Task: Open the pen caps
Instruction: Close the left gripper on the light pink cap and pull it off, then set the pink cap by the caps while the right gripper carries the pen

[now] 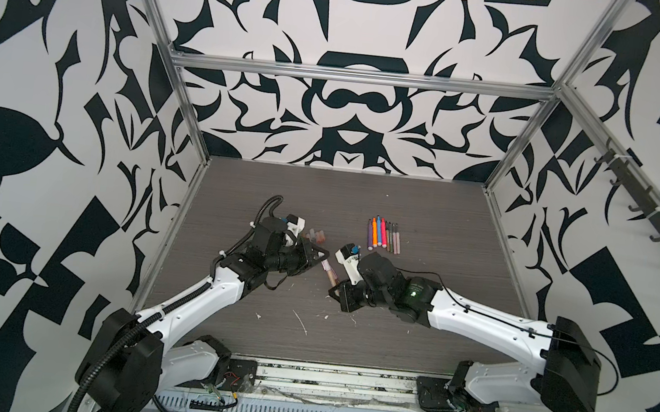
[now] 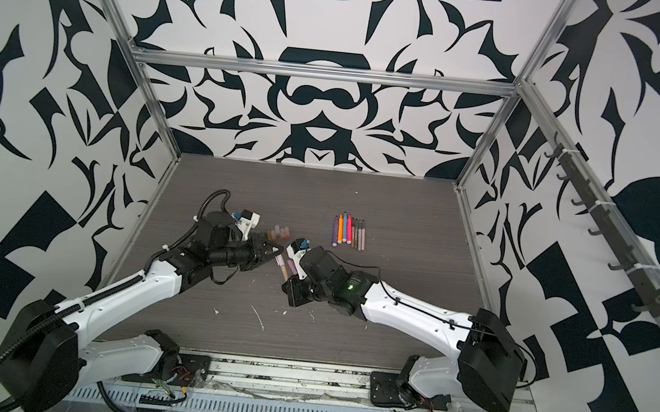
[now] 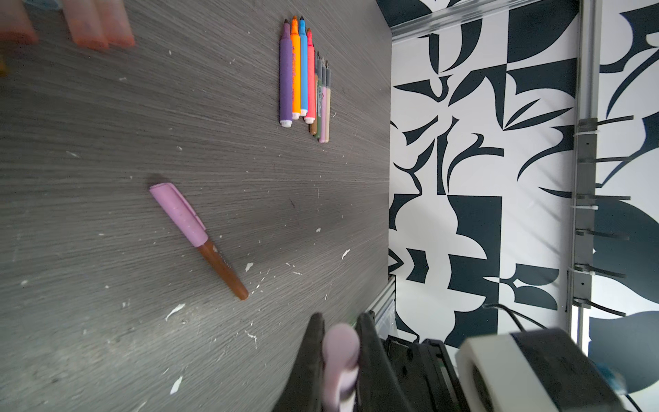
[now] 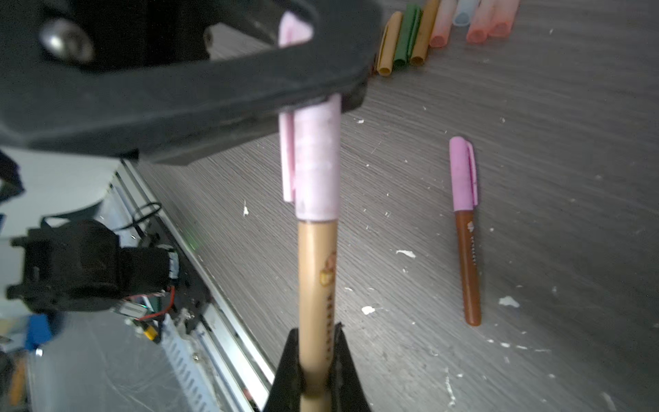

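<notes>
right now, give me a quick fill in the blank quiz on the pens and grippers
1. The left gripper is shut on the tan pen's ____, the right gripper on its body.
2. The capped pen lying on the table has a ____ body.
3. In the uncapped row, the orange pen lies between the purple pen and the ____ one.
Missing words: cap; brown; blue.
</notes>
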Available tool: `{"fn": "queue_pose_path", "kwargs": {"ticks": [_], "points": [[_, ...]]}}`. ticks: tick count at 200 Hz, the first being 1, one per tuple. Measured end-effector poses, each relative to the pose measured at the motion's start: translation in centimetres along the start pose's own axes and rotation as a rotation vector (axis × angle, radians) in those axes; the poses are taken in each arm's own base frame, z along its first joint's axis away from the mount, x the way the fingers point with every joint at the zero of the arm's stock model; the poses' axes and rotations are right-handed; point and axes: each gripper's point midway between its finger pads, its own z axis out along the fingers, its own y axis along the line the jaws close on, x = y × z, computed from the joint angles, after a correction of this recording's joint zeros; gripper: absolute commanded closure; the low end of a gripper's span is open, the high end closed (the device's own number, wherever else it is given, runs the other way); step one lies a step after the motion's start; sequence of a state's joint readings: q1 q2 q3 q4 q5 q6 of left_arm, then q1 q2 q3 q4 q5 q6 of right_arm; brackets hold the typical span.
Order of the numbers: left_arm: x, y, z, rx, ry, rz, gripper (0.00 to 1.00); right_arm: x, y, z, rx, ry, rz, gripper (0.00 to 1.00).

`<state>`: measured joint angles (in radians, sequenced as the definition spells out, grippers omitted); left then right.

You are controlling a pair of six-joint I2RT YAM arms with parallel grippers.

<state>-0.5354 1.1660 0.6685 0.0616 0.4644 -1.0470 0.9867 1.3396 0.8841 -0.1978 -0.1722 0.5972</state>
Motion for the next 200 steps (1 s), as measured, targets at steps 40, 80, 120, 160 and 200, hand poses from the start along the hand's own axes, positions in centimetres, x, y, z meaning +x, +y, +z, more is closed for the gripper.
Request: {"fn": "queue_pose_path", "kwargs": {"ticks": [40,80,120,160,200], "points": [[-0.1,0.4,-0.2,-0.03,0.003,-0.001,1.0,0.5,-0.2,-0.3,-0.01,-0.006,-0.004,1.0],[-2.5,-0.4,-1.5,-0.004,0.045,-0.016,1.0,-0.5,0.7,-1.5,-0.098,-0.137,0.003,1.0],[-9.0,3.5,-3.4,-0.098,-0.139,-0.067,1.0,6.1,-4.1,-1.9,0.02,-0.011,0.093,1.0],[-8.3,4.4,-2.7,-0.112,-0.114,-0.078,1.0,6.3,-4.9,-2.5,0.056,-0.019,0.106,1.0],[-7.7,4.7,-3.0,-0.114,-0.113,-0.08,1.0,6.1,-4.9,-2.2,0.069,-0.009,0.107,1.0]]}}
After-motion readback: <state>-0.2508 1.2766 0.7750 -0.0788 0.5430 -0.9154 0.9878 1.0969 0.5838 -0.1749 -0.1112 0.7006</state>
